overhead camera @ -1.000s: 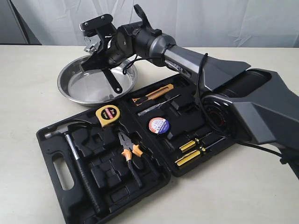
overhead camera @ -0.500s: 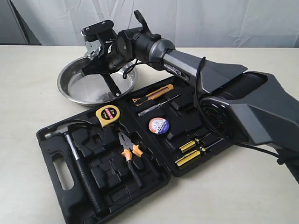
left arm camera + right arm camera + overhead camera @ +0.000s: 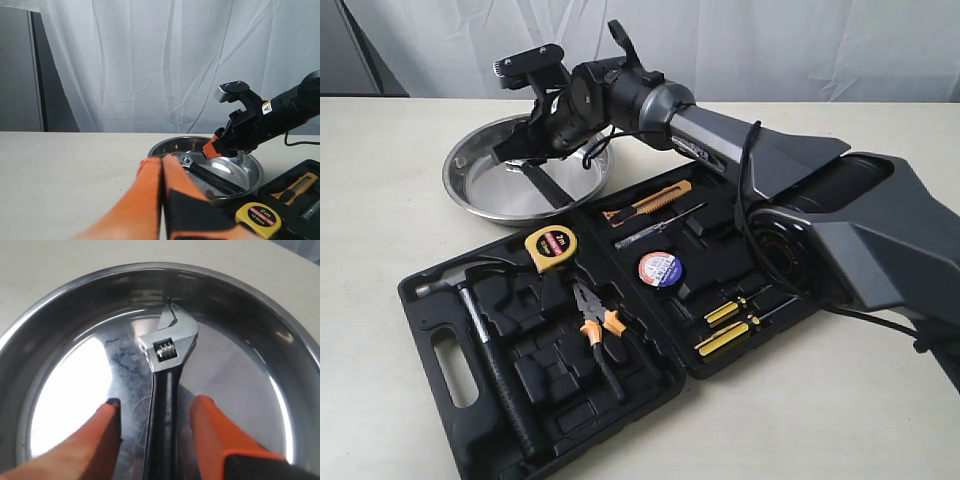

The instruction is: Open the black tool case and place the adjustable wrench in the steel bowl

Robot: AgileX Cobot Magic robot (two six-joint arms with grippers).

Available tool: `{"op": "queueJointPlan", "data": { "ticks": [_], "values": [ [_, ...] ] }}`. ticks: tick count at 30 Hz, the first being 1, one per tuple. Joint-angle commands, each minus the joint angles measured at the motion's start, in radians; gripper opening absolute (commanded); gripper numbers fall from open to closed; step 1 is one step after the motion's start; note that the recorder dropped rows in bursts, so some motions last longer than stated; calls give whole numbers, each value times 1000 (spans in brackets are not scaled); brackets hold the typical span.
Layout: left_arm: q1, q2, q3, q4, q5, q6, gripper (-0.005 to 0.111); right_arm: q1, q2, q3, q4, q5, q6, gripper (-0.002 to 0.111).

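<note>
The adjustable wrench (image 3: 167,342) lies flat on the floor of the steel bowl (image 3: 280,330), silver head away from my right wrist. My right gripper (image 3: 157,407) is open, its orange fingers (image 3: 202,410) either side of the black handle without touching it. From outside, the right gripper (image 3: 525,152) hangs low over the steel bowl (image 3: 485,200), and the wrench handle (image 3: 545,187) rests inside. The black tool case (image 3: 470,400) lies open in front. My left gripper (image 3: 162,161) is shut on nothing, well away from the bowl (image 3: 200,141), where the wrench (image 3: 212,176) also shows.
The open case holds a claw hammer (image 3: 490,350), orange-handled pliers (image 3: 595,330), a yellow tape measure (image 3: 552,247), a utility knife (image 3: 645,203), a tape roll (image 3: 658,268) and yellow screwdrivers (image 3: 725,325). The right arm's body (image 3: 840,230) looms over the case's right half.
The wrench hung from my right gripper over the bowl; now it lies in the bowl. The right gripper has lowered and let go of it.
</note>
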Motion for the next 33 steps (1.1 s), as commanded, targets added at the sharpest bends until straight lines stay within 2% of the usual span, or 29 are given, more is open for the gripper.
{"op": "queueJointPlan", "data": {
  "ticks": [1,5,8,10,11,24,29,33],
  "values": [
    [-11,-5,5,-1,-2,-1,0,3,-25,-7,22,31,0,45],
    [-11,-5,5,-1,-2,-1,0,8,-75,-7,22,138,0,43],
    [-11,-5,5,-1,-2,-1,0,8,-114,-7,22,247,-12,23],
    [-11,-5,5,-1,-2,-1,0,13,-138,-7,25,316,-38,3],
    [-11,-5,5,-1,-2,-1,0,15,-149,-7,30,344,-50,0],
    [-11,-5,5,-1,-2,-1,0,109,-372,-7,48,619,-112,0],
    [-11,-5,5,-1,-2,-1,0,119,-472,6,33,619,-105,-1],
    [-11,-5,5,-1,-2,-1,0,119,-565,79,10,619,-93,-1]
  ]
}}
